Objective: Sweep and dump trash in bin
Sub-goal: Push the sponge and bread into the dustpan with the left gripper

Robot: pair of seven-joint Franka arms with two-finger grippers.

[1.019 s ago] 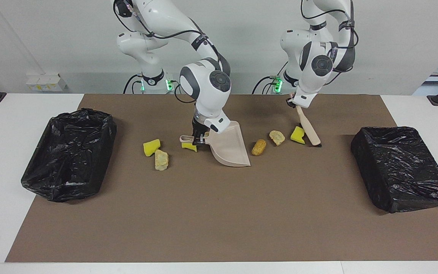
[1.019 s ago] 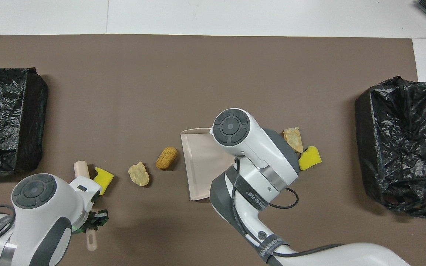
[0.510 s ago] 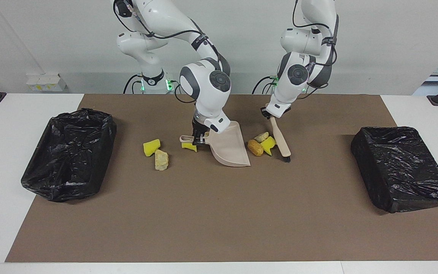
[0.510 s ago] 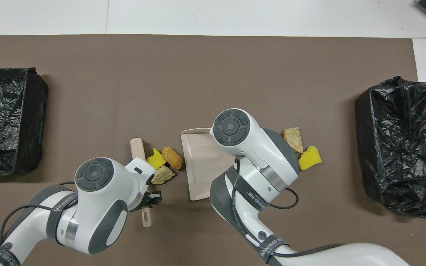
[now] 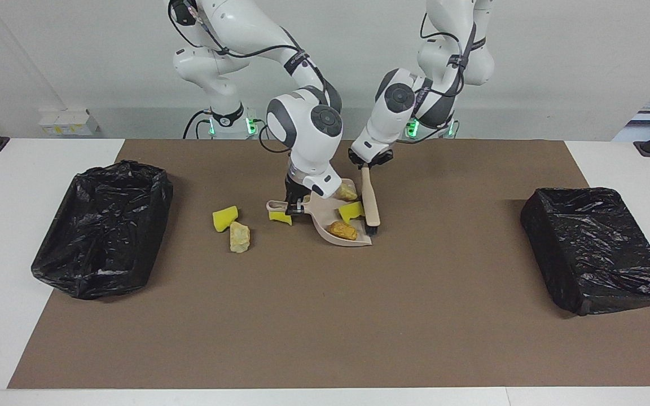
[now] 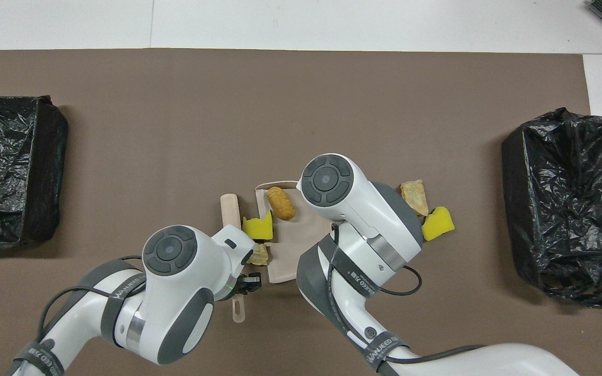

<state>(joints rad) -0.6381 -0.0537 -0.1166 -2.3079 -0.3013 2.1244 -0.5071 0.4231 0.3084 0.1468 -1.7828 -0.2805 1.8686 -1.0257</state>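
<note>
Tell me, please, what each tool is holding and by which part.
The left tool holds the brush by its handle end. The right tool holds the dustpan by its handle.

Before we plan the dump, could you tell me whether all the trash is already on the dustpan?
No, a yellow sponge wedge and a pale beige chunk lie on the mat, off the dustpan, toward the right arm's end.
</note>
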